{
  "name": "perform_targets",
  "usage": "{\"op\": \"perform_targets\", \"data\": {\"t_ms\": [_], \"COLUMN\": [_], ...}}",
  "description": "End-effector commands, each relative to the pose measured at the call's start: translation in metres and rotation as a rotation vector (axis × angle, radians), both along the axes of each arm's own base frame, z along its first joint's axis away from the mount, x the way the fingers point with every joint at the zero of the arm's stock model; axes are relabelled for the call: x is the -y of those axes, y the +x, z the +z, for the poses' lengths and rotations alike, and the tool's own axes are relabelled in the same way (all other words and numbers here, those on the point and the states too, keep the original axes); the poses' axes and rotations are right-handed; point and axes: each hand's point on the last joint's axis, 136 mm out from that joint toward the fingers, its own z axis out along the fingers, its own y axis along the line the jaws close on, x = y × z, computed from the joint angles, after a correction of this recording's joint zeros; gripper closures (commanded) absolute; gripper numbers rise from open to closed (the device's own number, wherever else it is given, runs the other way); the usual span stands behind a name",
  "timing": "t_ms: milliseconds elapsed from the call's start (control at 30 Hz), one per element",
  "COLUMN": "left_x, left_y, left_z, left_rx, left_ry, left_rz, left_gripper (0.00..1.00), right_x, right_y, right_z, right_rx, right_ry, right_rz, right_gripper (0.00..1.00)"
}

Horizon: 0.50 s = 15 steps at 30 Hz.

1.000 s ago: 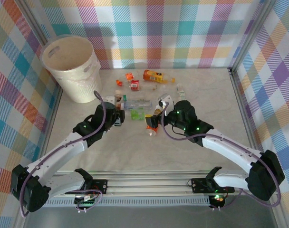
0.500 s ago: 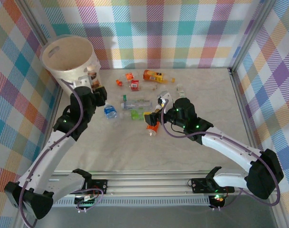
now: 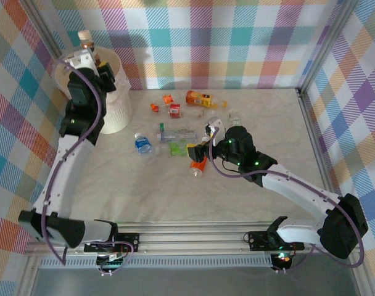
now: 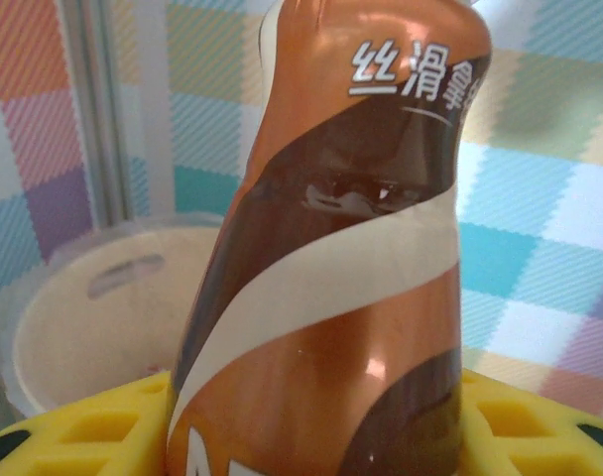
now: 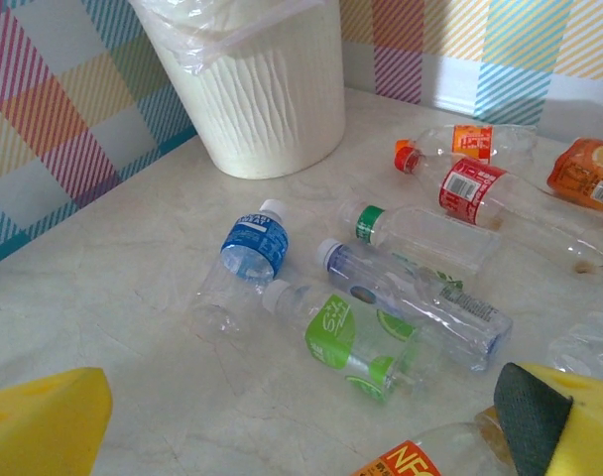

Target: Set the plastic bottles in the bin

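Where the left arm stands raised at the far left corner, its tool [image 3: 86,44] is pinched on a brown-and-orange-labelled bottle [image 4: 331,278], held upright above the bin [image 4: 93,307]; the right tool [image 3: 201,147] has its fingers spread wide, well above the desk [image 3: 175,197] and an orange-labelled bottle [image 3: 198,164]; beyond it the other plastic bottles [image 3: 175,134] lie scattered on the desk outside the bin, among them a blue-labelled one [image 5: 252,246], a green-labelled one [image 5: 341,337] and a red-labelled one [image 5: 468,184].

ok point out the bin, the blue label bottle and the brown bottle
bin [image 5: 272,109]: right wrist view, ribbed side wall
blue label bottle [image 5: 254,243]: right wrist view, its label
brown bottle [image 4: 331,297]: left wrist view, its body
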Motion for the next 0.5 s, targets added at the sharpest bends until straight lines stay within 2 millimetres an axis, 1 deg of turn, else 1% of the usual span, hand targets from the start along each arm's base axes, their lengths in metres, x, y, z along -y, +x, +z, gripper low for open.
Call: {"op": "perform_targets", "data": {"t_ms": [0,133,233,333,367,400,467], "left_x": [-0.030,-0.050,-0.070,-0.091,-0.097,-0.103,-0.113], "left_y": [0.018,0.043,0.064,0.088,0.094,0.101,0.111], "left_z": [0.023,0.026,0.013,-0.013,-0.018,-0.033,-0.052], "left_rx": [0.031,0.008,-0.040,-0.114,-0.126,-0.171,-0.219], "left_ry": [0.041,0.082,0.111,0.114,0.112,0.107,0.084], "left_rz": [0.078,0.132,0.186,0.225,0.230,0.237,0.249], "left_gripper": [0.59,0.59,0.58,0.59,0.59,0.58,0.58], "right_x": [0.002,0.006,0.011,0.016,0.017,0.018,0.019], "right_y": [-0.001,-0.003,-0.004,-0.006,-0.006,-0.006,-0.007], "right_z": [0.022,0.020,0.018,0.017,0.017,0.018,0.019], "right_rx": [0.026,0.019,0.019,0.021,0.022,0.021,0.023], "right_ry": [0.039,0.031,0.029,0.028,0.028,0.027,0.026], "right_rz": [-0.015,-0.028,-0.044,-0.058,-0.061,-0.064,-0.069], "right_gripper": [0.00,0.00,0.00,0.00,0.00,0.00,0.00]}}
